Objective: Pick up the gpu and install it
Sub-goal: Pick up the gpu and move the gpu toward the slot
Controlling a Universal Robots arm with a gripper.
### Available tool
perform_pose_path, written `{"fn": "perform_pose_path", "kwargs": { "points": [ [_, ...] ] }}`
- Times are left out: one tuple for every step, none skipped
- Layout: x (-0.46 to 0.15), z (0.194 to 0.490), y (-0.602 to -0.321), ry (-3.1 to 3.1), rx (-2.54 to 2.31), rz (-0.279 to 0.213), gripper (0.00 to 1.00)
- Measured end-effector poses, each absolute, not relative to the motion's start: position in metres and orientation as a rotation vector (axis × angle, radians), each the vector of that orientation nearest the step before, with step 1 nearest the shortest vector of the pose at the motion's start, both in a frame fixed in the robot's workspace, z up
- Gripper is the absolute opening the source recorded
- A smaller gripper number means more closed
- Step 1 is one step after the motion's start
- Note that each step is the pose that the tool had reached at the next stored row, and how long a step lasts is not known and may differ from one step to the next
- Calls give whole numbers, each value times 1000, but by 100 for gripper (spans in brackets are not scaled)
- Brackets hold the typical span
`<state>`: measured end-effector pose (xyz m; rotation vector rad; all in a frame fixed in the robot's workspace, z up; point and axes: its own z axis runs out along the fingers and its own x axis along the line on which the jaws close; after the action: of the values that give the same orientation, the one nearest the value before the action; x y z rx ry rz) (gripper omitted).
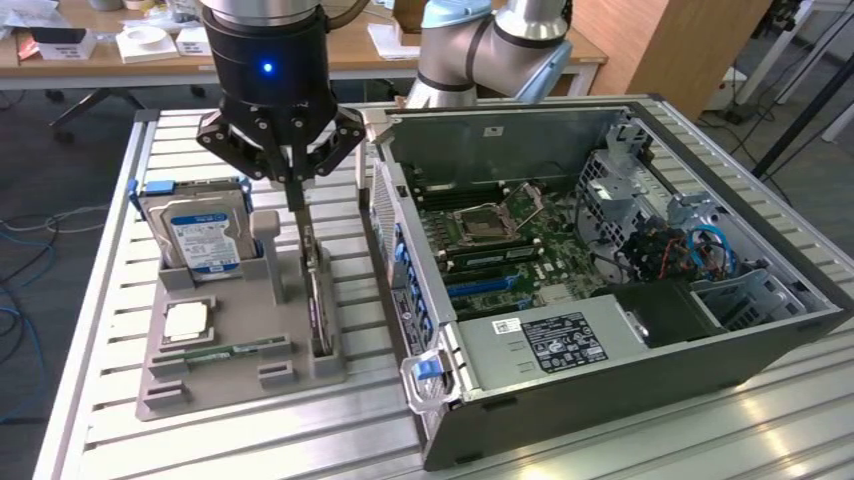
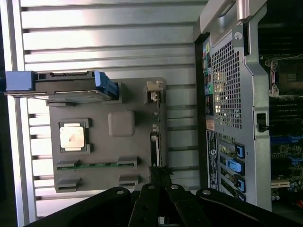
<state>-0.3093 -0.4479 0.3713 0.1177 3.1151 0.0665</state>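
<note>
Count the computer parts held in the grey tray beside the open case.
4: a hard drive upright at the far end, a processor chip flat before it, a green memory stick nearer still, and the gpu on edge along the side nearest the case. None seems hidden.

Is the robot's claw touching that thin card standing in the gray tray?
Unclear. The exterior view shows the gripper shut just above the gpu, but whether it touches or pinches it can't be made out.

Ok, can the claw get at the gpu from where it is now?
Probably yes: the claw sits shut directly above the gpu, standing on edge in the gray tray, nothing between them; whether it grips is unclear.
</note>
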Motion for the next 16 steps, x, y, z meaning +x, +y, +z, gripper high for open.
{"fn": "perform_pose_path", "kwargs": {
  "points": [
    [-309,371,-448,3115,118,67,10],
    [-309,371,-448,3115,118,67,10],
    [-309,371,-448,3115,118,67,10],
    [-309,371,-448,3115,118,67,10],
    [-309,371,-448,3115,118,67,10],
    [-309,371,-448,3115,118,67,10],
    [-309,371,-448,3115,118,67,10],
    [-309,371,-448,3115,118,67,10],
    [-309,371,-448,3115,118,66,10],
    [-309,371,-448,3115,118,67,10],
    [-309,371,-448,3115,118,67,11],
    [-309,371,-448,3115,118,67,11],
    [-309,371,-448,3115,118,67,17],
    [-309,371,-448,3115,118,67,23],
    [-309,371,-448,3115,118,67,23],
    [-309,371,-448,3115,118,67,29]
  ]
}}
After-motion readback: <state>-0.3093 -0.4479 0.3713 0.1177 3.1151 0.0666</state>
